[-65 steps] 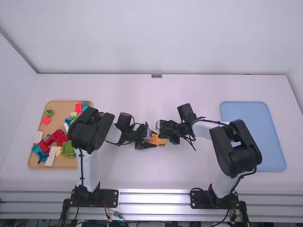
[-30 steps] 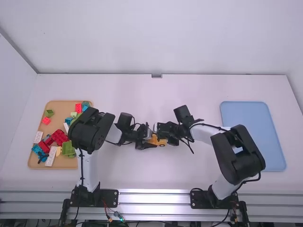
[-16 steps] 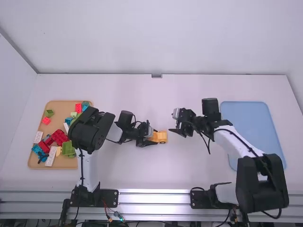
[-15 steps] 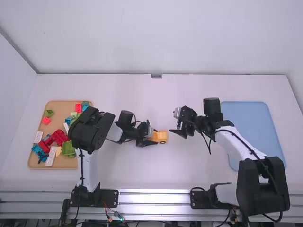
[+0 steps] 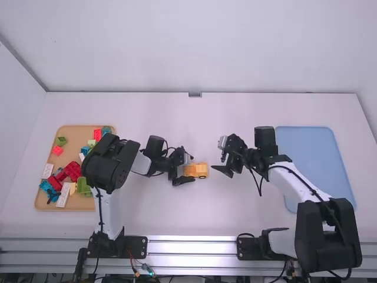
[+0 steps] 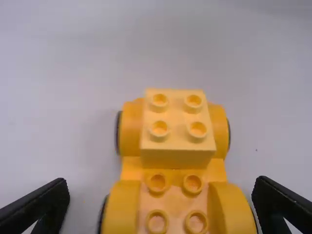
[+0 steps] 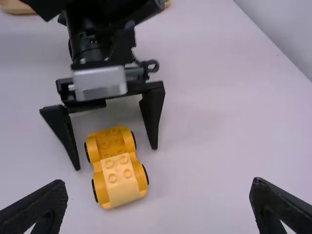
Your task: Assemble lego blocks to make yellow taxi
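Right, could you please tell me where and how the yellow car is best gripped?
Probably by the end bearing the raised yellow block, with the right gripper coming in from its own side, one finger on each wheeled flank of the yellow car: that end faces this gripper, and its open fingers stand roughly across the car's width.

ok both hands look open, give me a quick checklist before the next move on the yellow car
- Left hand open, off the car: ok, its fingers straddle it with gaps
- Right hand open, away from the car: ok
- Car upright on its wheels: ok
- Pale yellow block lined up on one end: ok
- Block pressed fully down: cannot tell
- Other end built up: not ok, studs bare there
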Available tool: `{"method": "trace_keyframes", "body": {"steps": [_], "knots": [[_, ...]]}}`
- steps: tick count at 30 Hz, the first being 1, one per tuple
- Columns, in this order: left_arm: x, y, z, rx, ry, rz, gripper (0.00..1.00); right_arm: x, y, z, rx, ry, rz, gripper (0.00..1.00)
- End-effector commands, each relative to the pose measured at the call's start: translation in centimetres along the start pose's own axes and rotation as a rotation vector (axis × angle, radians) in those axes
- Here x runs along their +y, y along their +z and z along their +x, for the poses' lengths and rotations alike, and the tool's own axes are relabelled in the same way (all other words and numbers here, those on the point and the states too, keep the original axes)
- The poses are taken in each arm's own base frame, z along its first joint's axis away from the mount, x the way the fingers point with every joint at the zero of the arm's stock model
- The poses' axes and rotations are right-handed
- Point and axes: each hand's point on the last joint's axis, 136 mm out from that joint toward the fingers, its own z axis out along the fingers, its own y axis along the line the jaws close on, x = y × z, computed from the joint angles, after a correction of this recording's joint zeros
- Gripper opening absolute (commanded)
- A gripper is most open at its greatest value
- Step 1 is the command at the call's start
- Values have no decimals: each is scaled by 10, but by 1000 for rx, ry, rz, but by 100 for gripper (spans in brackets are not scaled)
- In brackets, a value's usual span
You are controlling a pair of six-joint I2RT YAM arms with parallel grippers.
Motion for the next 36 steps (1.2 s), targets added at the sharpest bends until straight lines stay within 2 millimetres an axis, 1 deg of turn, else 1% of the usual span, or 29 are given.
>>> {"method": "trace_keyframes", "body": {"steps": [1,3,4,5,6,7,8,9,10,11,13,15,16,17,18,19,20,21,22,24,25,26,28,31,32,36], "knots": [[17,-26,-23,-23,-78,-83,99,4,0,0,-8,13,-11,98],[27,-53,-36,-39,-157,-144,100,3,0,0,-9,11,-10,98],[32,-69,-41,-48,-204,-181,99,3,0,-1,-11,8,-8,98],[32,-69,-41,-48,-204,-181,99,3,0,-1,-11,8,-8,98],[38,-89,-47,-56,-272,-226,99,2,0,-2,-13,3,-4,98],[41,-102,-48,-60,-313,-253,99,1,0,-2,-15,0,-3,98],[43,-110,-50,-64,-340,-270,99,1,0,-2,-15,-1,-3,98],[45,-124,-50,-68,-391,-298,99,1,0,-2,-16,-3,-1,98],[47,-144,-51,-71,-458,-345,99,0,0,-3,-17,-6,1,98],[49,-157,-47,-60,-507,-388,99,0,0,-3,-17,-7,1,98],[54,-193,-32,-13,-648,-533,99,0,0,-3,-18,-8,2,98],[54,-229,-11,62,-789,-710,99,-1,0,-3,-19,-10,4,98],[51,-254,2,107,-882,-835,99,-1,0,-4,-21,-13,6,98],[47,-272,9,125,-948,-925,99,-2,0,-4,-22,-15,7,98],[42,-300,14,108,-1065,-1070,99,-3,0,-5,-25,-20,10,98],[42,-304,14,102,-1079,-1087,99,-3,0,-5,-25,-20,11,98],[39,-322,13,44,-1168,-1183,99,-3,0,-5,-25,-23,14,98],[33,-340,11,-51,-1287,-1283,99,-4,0,-5,-25,-26,17,98],[32,-342,11,-64,-1304,-1295,99,-4,0,-5,-25,-26,17,98],[15,-361,13,-185,-1495,-1422,99,-5,0,-6,-28,-31,20,98],[4,-373,17,-216,-1557,-1511,99,-5,0,-6,-28,-32,21,98],[1,-376,18,-219,-1570,-1535,99,-5,0,-7,-29,-33,22,98],[-17,-391,24,-200,-1604,-1673,99,-5,0,-7,-30,-34,21,98],[-32,-400,26,-176,-1622,-1762,99,-7,0,-7,-29,-14,29,98],[-41,-407,29,-148,-1627,-1816,99,-11,0,-7,-24,10,45,98],[-56,-419,32,-115,-1688,-1864,100,-19,-1,-6,-12,52,85,98]]}}
